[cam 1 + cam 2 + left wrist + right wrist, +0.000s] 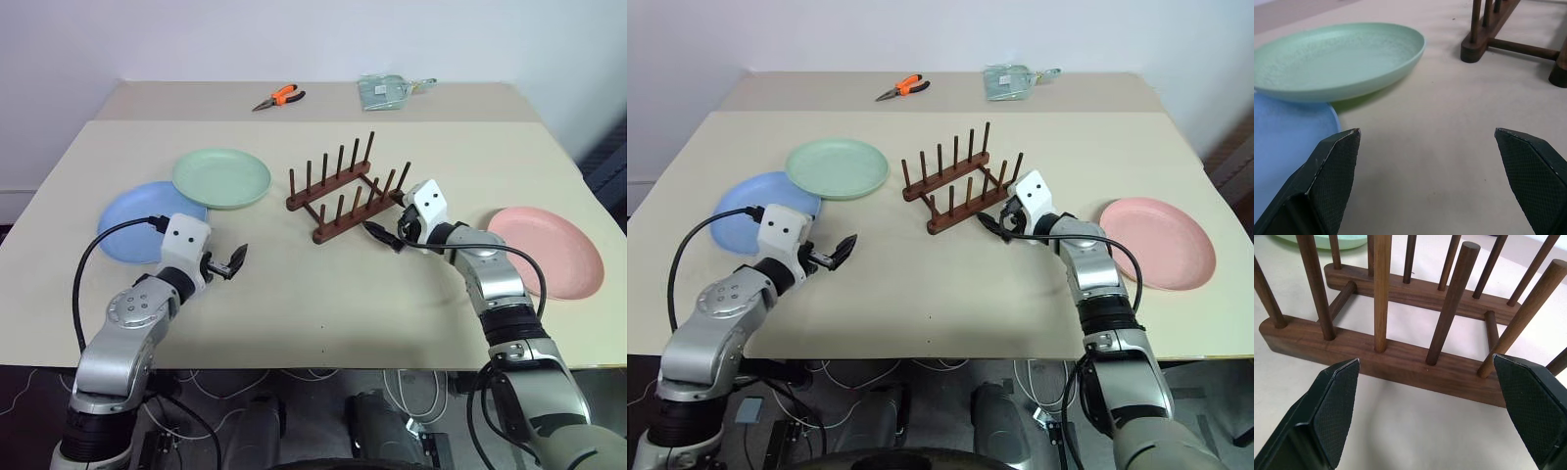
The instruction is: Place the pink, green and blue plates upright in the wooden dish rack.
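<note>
The dark wooden dish rack [345,191] stands empty at the table's middle, its pegs upright. Left of it the green plate [221,177] lies flat, its rim overlapping the blue plate [137,223], which lies flat nearer the left edge. At the right the pink plate [546,251] also lies flat. My left gripper [233,262] hovers open just in front of the blue plate and holds nothing. In the left wrist view the green plate [1337,58] lies beyond its fingers. My right gripper [1425,360] is open and empty, close to the rack's near rail [1396,357].
Orange-handled pliers [279,98] and a clear plastic packet [385,91] lie on the far table. The beige table [323,313] has bare room in front of the rack. The pink plate sits near the table's right edge.
</note>
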`<state>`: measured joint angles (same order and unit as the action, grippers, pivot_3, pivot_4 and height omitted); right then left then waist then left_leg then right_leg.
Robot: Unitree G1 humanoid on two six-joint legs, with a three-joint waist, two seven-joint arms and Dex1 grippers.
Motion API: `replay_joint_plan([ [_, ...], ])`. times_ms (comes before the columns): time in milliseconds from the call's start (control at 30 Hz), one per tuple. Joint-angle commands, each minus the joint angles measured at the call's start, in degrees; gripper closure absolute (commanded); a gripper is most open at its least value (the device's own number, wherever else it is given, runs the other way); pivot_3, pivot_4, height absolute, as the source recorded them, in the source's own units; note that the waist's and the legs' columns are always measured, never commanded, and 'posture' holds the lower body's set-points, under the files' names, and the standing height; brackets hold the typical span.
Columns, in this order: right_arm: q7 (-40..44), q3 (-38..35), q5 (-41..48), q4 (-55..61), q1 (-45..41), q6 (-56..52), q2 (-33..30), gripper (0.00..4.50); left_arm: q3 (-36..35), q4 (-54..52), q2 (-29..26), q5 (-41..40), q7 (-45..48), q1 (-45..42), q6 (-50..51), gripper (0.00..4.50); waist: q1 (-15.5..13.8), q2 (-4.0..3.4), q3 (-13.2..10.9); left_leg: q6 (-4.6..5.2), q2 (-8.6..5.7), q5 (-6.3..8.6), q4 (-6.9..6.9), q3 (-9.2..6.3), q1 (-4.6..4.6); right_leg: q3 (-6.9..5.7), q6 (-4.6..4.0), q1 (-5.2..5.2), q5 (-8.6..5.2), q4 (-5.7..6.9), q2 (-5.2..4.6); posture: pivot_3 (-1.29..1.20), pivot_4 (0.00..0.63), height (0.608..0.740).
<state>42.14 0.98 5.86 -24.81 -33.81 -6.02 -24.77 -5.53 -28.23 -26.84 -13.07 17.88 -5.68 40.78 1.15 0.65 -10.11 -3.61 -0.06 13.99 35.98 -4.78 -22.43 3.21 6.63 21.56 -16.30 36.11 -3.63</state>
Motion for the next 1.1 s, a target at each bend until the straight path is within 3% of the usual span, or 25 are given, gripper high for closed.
replay_joint_plan([
  [33,0.75,-0.26,0.25,1.77,-1.49,0.22,-0.98,0.07,-1.26,-2.92,0.07,0.22,-0.77,-0.15,-0.19,0.0,0.0,0.0,0.0,0.0,0.0,0.0,0.0,0.0,0.0,0.0,0.0,0.0,0.0,0.0,0.0,0.0,0.15,0.74],
  [1100,1.99,0.68,-0.17,-0.26,-2.86,1.51,-0.45,0.07,-1.4,-5.26,0.57,0.02,-1.9,1.23,0.85,0.0,0.0,0.0,0.0,0.0,0.0,0.0,0.0,0.0,0.0,0.0,-0.01,0.0,-0.01,0.0,0.0,0.0,0.15,0.74],
])
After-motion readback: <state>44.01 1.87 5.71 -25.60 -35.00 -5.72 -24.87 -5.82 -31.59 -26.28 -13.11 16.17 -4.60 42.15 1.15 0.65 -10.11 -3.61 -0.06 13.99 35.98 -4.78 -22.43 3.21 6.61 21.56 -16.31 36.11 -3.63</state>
